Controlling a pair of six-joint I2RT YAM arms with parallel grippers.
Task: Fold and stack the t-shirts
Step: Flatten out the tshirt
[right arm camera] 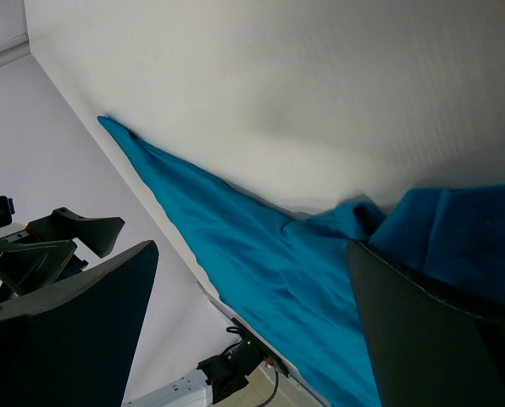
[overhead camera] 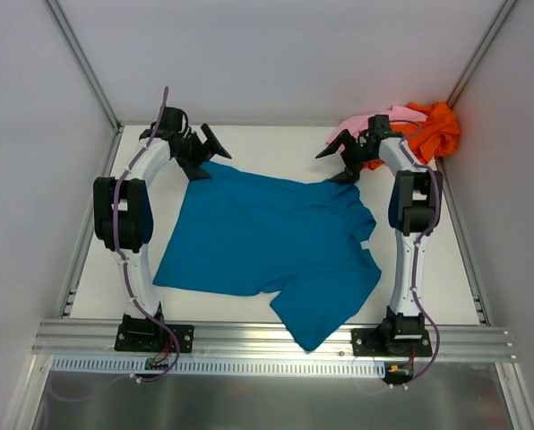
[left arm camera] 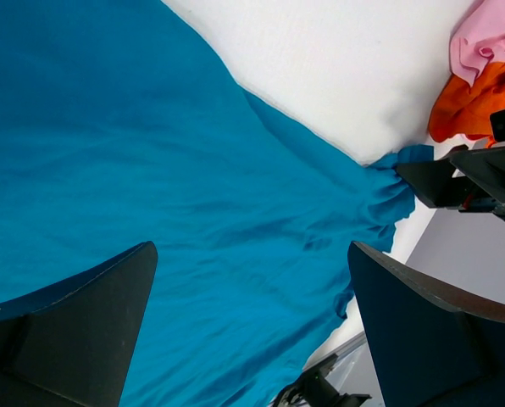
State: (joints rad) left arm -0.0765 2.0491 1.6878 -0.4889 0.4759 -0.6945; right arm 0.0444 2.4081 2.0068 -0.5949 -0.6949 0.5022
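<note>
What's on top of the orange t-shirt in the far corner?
A crumpled pale pink cloth t-shirt covers the left of the bright orange cloth t-shirt; what lies beneath is hidden.

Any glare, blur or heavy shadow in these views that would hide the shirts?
Top external: even soft light, all sharp, the teal shirt throws barely any shadow on the table. Left wrist: cloth folds crisp; the left fingers are dark, nearly featureless shapes. Right wrist: table bright and flat with one faint shadow; the right fingers equally dark. No glare on the cloth.
</note>
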